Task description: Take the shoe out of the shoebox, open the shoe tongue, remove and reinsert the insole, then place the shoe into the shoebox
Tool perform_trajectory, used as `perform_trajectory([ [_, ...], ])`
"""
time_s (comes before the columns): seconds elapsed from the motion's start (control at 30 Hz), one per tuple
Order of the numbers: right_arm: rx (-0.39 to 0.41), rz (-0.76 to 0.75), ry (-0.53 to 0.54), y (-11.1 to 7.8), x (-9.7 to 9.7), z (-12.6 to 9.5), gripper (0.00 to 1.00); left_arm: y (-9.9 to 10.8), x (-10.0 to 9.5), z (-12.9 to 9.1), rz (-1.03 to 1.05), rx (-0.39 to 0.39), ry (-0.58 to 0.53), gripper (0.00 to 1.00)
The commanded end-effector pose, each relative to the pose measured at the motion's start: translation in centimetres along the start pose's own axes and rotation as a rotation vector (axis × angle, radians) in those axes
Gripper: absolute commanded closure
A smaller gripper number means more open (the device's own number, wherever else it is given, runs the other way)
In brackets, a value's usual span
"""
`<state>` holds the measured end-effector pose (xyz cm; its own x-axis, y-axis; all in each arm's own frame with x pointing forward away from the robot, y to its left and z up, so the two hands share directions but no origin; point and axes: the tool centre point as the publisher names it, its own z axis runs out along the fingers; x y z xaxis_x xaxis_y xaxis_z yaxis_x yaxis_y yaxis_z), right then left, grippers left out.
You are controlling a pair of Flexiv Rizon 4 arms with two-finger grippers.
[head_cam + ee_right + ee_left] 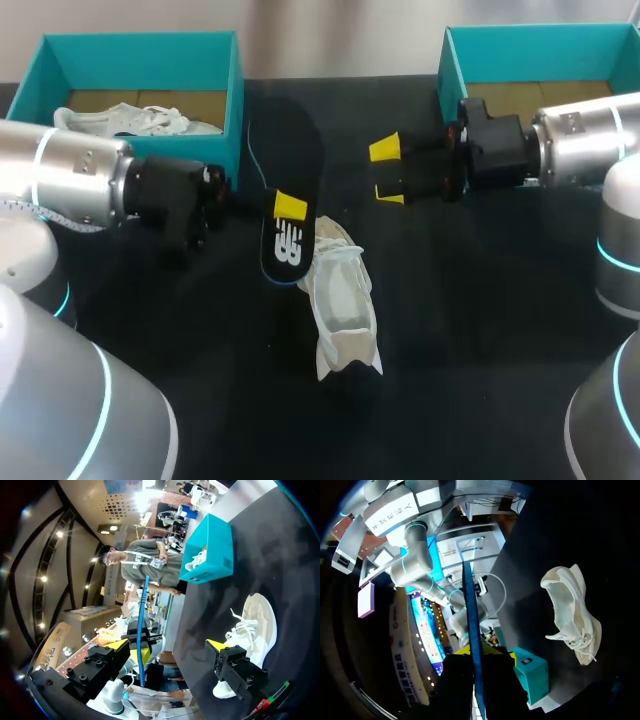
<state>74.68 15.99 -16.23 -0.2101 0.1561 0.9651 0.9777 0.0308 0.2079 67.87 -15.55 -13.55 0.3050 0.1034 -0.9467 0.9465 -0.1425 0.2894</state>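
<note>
Left gripper (pixel 284 214) is clamping the black insole (pixel 285 245), both fingers pinching it and holding it flat above the table (pixel 480 330). In the left wrist view the insole (pixel 471 630) is showing as a thin blue line between the fingers.

White shoe (pixel 345 295) is lying just beside the insole, outside both boxes.

Right gripper (pixel 387 170) is hovering spread apart, holding nothing, near the shoe.

Likely step: reinsertion. Judgement: the right gripper should be steadying the shoe's collar while the left is keeping the insole flat, feeding the toe end in first and sliding it forward before releasing. The soft upper may be buckling.
</note>
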Motion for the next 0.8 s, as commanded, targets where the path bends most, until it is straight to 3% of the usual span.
perform_trajectory([
  [0.03,0.015,0.016,0.009,0.7,-0.2,1.4,0.00,-0.5,1.2,0.8,-0.051,-0.007,-0.045,1.00],
  [0.27,0.063,0.042,0.017,1.0,-0.4,3.5,0.00,-0.2,3.2,2.4,-0.119,0.013,-0.113,1.00],
  [0.57,0.134,0.085,0.068,-0.2,-0.5,5.3,0.00,1.1,4.8,2.9,-0.105,-0.005,-0.102,1.00],
  [0.8,0.111,0.115,0.075,-1.2,-0.6,5.8,0.00,1.3,5.4,3.3,-0.092,-0.029,-0.093,1.00],
])
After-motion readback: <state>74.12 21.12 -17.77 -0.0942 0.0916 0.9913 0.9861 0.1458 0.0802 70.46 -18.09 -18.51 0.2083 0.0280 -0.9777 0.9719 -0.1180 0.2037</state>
